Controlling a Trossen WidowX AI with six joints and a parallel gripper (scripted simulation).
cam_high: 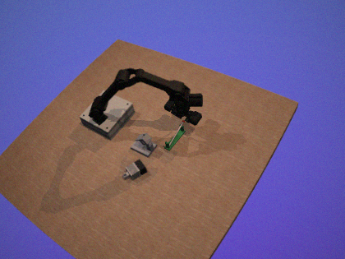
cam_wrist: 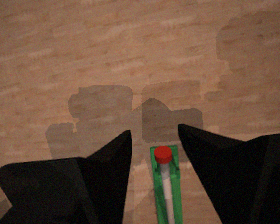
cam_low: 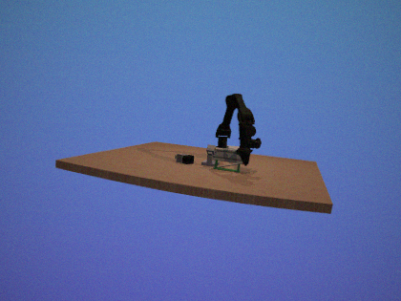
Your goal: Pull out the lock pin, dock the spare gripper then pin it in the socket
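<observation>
The lock pin [cam_wrist: 166, 186] [cam_high: 181, 126], a white rod with a red head, lies in a green holder [cam_wrist: 156, 200] [cam_high: 172, 145] [cam_low: 227, 169] on the table. My gripper [cam_wrist: 154, 132] [cam_high: 186, 120] [cam_low: 244, 161] is open, low over the holder's far end. Its fingers stand on either side of the pin's red head with a gap on each side. The grey mount with its socket [cam_high: 144, 144] [cam_low: 215, 152] stands left of the holder. The spare gripper [cam_high: 135, 169] [cam_low: 185, 159], grey and black, lies on the table in front of the mount.
The arm's grey base block [cam_high: 110, 122] stands at the back left of the mount. The brown table top [cam_high: 230, 155] ends in edges on all sides, and the arm throws dark shadows across it.
</observation>
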